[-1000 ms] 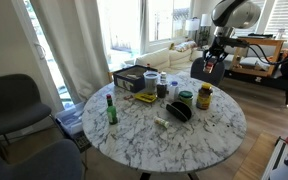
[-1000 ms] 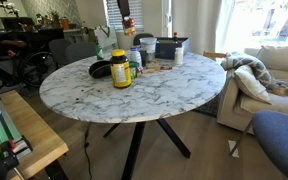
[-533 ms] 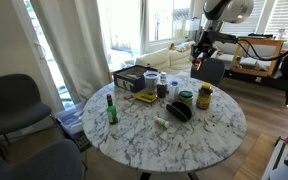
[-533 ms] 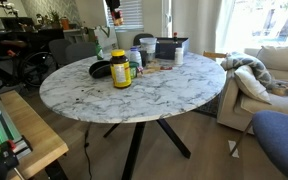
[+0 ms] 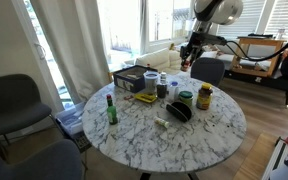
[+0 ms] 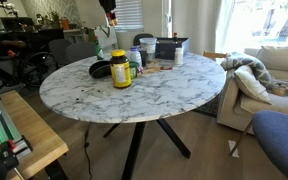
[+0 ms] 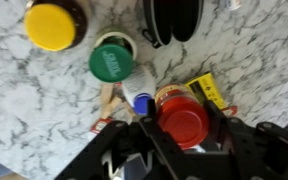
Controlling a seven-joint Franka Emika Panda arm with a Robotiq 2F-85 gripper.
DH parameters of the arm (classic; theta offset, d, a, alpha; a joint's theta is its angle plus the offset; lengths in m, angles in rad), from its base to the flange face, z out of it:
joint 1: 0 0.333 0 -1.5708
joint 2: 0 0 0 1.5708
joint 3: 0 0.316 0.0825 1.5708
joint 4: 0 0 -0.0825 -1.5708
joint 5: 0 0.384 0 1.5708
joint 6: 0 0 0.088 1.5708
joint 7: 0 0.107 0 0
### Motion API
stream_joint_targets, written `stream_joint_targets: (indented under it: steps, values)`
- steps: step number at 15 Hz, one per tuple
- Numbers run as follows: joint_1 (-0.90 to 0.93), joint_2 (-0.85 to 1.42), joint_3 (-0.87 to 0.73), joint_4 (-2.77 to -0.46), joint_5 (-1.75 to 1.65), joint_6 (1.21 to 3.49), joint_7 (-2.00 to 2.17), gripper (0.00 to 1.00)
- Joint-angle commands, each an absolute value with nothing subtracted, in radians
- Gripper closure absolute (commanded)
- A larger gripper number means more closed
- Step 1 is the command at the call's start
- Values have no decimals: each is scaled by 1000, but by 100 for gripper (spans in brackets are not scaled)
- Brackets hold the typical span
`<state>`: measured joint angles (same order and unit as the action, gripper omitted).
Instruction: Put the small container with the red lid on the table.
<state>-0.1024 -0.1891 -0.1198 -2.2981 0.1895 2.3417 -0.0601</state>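
Observation:
In the wrist view my gripper [image 7: 184, 140] is shut on the small container with the red lid [image 7: 183, 121], one finger on each side of it. It hangs in the air above the round marble table [image 7: 34, 110]. In both exterior views my gripper [image 5: 187, 58] [image 6: 110, 12] is well above the table's [image 5: 216, 140] [image 6: 169, 85] far side, over the cluster of items. The container shows only as a faint red spot there.
Below the gripper are a yellow-lidded jar [image 7: 54, 25] [image 5: 204, 96], a green-lidded container [image 7: 111, 62], a black bowl-like item [image 7: 174, 15], a small blue-capped bottle [image 7: 141, 102] and a yellow packet [image 7: 206, 90]. A tall green bottle [image 5: 111, 108] stands near the table edge. Chairs [image 5: 14, 100] surround the table.
The arm has swung with the red-lidded container from near the yellow-lidded jar to above the cluster of items, rising a little.

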Motion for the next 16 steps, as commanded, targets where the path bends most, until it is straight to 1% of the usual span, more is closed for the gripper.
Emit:
stream_joint_targets:
  steps: [1,4,7,8,10,13,14,16]
  values:
    - [10,-99,-40,-2287,256,2445,-121,75]
    - [82,6,25,-2253,319,2539,-174,75]
    - [94,124,65,-2204,450,2503,-320,75]
    - [87,39,71,-2257,370,2525,-214,50]
    - [82,101,86,-2233,411,2525,-272,50]
    - [76,126,88,-2213,416,2526,-287,50]
    - [76,126,88,-2209,416,2525,-287,75]
    - [85,188,92,-2199,385,2551,-251,75]
